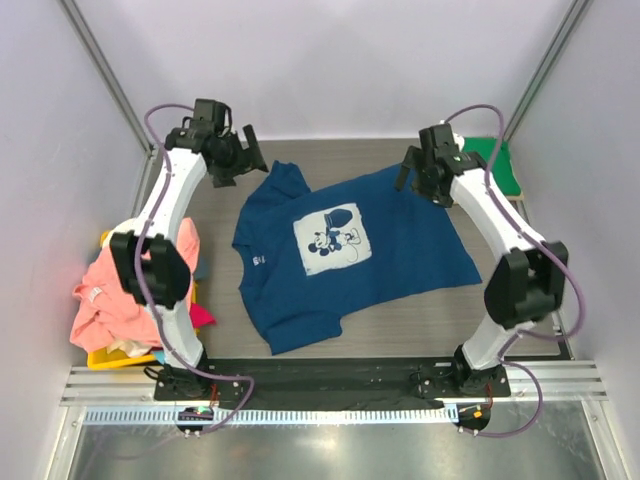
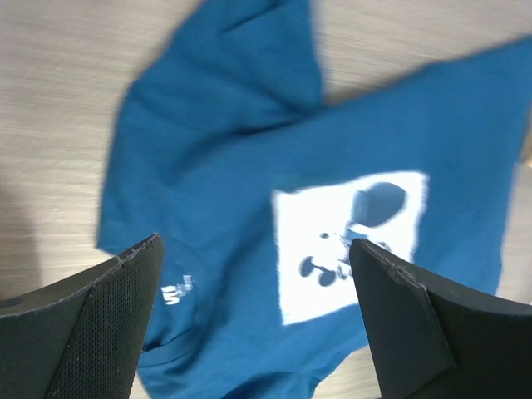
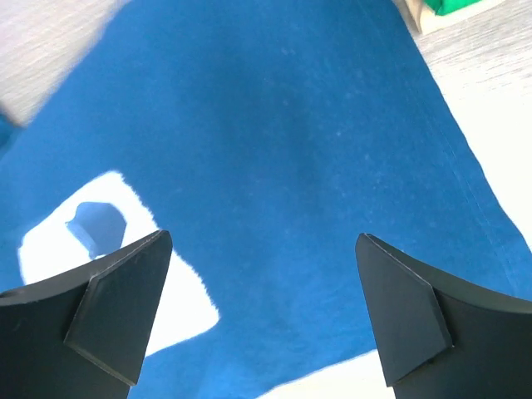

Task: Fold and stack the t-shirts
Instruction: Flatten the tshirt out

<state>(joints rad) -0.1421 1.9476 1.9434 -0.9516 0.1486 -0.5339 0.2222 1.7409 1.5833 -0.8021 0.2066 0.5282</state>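
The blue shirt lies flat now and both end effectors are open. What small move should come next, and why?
Probably lower the left end effector and the right end effector onto the far edge of the navy t-shirt and pinch it. The shirt lies spread, print up; both stand open and empty near that edge.

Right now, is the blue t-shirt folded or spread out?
Spread out. The blue t-shirt lies flat on the table, its white print facing up and fully visible.
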